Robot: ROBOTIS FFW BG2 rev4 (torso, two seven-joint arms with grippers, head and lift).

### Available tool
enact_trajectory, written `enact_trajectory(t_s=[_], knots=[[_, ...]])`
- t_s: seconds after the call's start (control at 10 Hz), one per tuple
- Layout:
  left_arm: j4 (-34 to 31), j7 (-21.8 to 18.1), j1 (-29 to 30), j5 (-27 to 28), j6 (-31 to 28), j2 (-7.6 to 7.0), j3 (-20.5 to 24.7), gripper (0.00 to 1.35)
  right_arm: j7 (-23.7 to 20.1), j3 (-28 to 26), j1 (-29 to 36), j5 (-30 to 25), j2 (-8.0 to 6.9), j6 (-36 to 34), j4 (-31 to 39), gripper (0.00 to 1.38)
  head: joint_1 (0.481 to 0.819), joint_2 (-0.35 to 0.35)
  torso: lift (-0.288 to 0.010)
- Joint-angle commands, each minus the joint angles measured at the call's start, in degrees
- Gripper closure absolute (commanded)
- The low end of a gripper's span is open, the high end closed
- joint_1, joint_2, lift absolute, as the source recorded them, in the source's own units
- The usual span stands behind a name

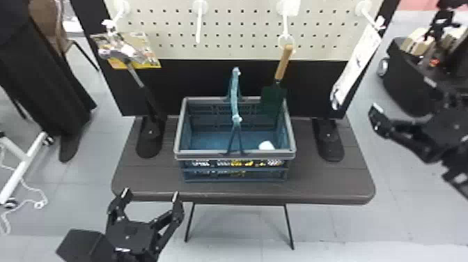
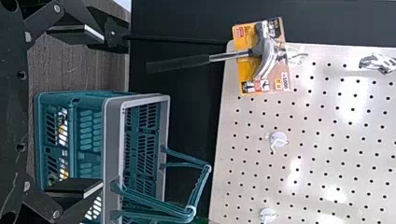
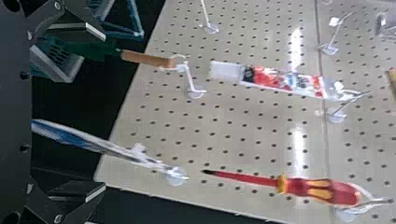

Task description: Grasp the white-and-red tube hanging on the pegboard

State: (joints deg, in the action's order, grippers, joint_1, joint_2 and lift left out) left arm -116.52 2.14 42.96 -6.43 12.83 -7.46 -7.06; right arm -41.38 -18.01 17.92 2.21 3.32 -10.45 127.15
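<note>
Below the pegboard [image 1: 240, 28], a dark surface [image 1: 324, 181] is seen on thin legs, with a grey floor [image 1: 351, 226] around it. On the surface, in front of the pegboard, a blue-green basket [image 1: 235, 155] is set with its handle [image 1: 234, 90] raised, and a small white item [image 1: 266, 145] is held inside. By the right wrist view, the white-and-red tube [image 3: 275, 79] is hung from a hook on the pegboard, higher than the trowel [image 3: 147, 59]; it is touched by neither claw. The trowel is hung from the pegboard's right part, its blade lowered toward the basket. Near the pegboard's right edge, a screwdriver [image 3: 322, 189] and a long package [image 1: 358, 62] are hung, and at its left edge a hammer [image 1: 137, 75] with its yellow card. The left claw [image 1: 150, 195] is held spread and empty, in front of the pegboard's left part. The right claw [image 1: 377, 120], also spread and empty, is held to the pegboard's right, apart from the package.
</note>
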Motion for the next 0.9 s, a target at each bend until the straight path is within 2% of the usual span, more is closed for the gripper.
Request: enact_trajectory(t_s=[0.0,0.2,0.4,0.7,0.8], knots=[[-0.1,0.3,-0.4,-0.2,-0.1,-0.54,-0.2,0.21,-1.4,0.1,-5.3,0.0,1.43,-1.9,0.5,0.18,0.819,0.008,-0.1],[-0.1,1.2,-1.6,-0.8,-0.3,-2.03,-1.6,0.21,-4.5,0.6,-13.6,-0.9,4.15,-4.1,0.1,0.18,0.819,0.008,-0.1],[-0.1,2.8,-2.2,-1.9,-0.4,-3.61,-2.9,0.21,-6.9,3.2,-21.2,-0.8,6.35,-6.6,-4.9,0.18,0.819,0.008,-0.1],[-0.1,3.7,-3.2,-2.3,-0.6,-4.58,-3.9,0.21,-9.9,11.8,-33.8,2.1,9.87,-9.1,-15.0,0.18,0.819,0.008,-0.1],[-0.1,3.7,-3.4,-2.4,-0.8,-4.67,-4.1,0.21,-10.1,14.7,-37.6,4.6,10.74,-9.3,-18.7,0.18,0.819,0.008,-0.1]])
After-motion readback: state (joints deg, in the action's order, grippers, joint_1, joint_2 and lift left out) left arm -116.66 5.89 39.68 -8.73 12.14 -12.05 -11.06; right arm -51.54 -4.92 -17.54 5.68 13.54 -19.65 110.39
